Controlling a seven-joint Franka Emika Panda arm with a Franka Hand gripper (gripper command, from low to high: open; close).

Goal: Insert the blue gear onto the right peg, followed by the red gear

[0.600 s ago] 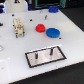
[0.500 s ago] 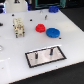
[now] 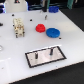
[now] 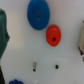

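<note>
**A:** Blue gear (image 3: 53, 33) first: where does it lie?

**B:** Flat on the white bench (image 3: 67, 67), untouched, with the red gear (image 3: 40, 28) just beside it at about ten o'clock in the exterior view. In the wrist view both show from above, blue gear (image 4: 38, 13) and red gear (image 4: 53, 35), close together but apart.

**A:** And the right peg?

**B:** The right peg (image 3: 50, 50) stands upright on the grey plate (image 3: 46, 56), at about six o'clock from the gears and well apart from them. Nothing sits on either peg, so I judge no insertion has been made.

**A:** Why does the camera look straight down?

**B:** Probably to line up a top-down pick on the blue hub.

**A:** End effector?

**B:** Its fingers are not visible; I cannot tell whether they are apart or together.

**A:** Any containers?

**B:** None that I can make out.
</note>
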